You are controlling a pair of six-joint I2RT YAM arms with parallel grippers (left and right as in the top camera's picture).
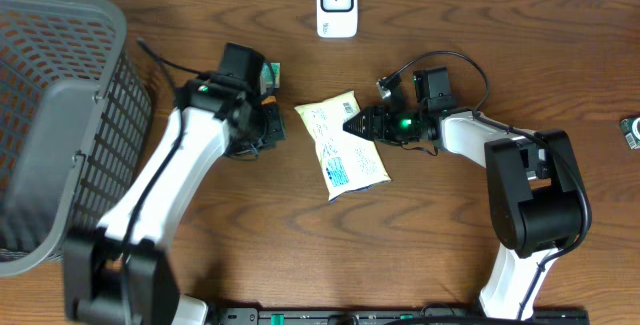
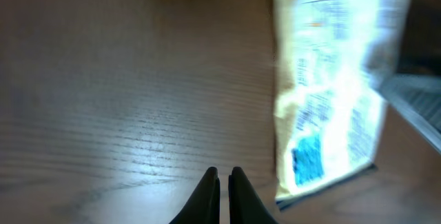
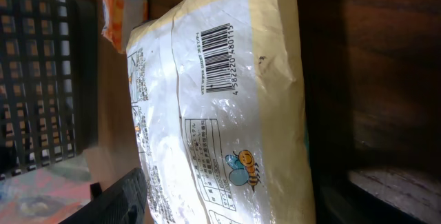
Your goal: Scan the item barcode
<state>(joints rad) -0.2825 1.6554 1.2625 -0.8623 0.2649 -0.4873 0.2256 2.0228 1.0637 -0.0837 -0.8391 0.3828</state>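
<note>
Between my two arms: the pale snack packet lies flat on the wooden table, slightly askew, with its printed back upward.
Code: the barcode sits near one end of that upturned face and is plain to my right wrist camera. I judge face-up is how a reader needs it.
Right side: my right gripper reaches onto the packet's right edge, jaws parted with the packet between them. Whether they pinch it I cannot tell.
Left side: my left gripper has its jaws closed together on nothing, raised over bare wood just beside the packet's left edge. It is probably placed to steady that side or to stay clear.
Far edge: the white scanner stands well apart from the packet, so the packet must be carried toward it.
Far left: the grey mesh basket is well apart, likely for finished items.
Progress: the barcode is not yet presented, so I'd call this early.
</note>
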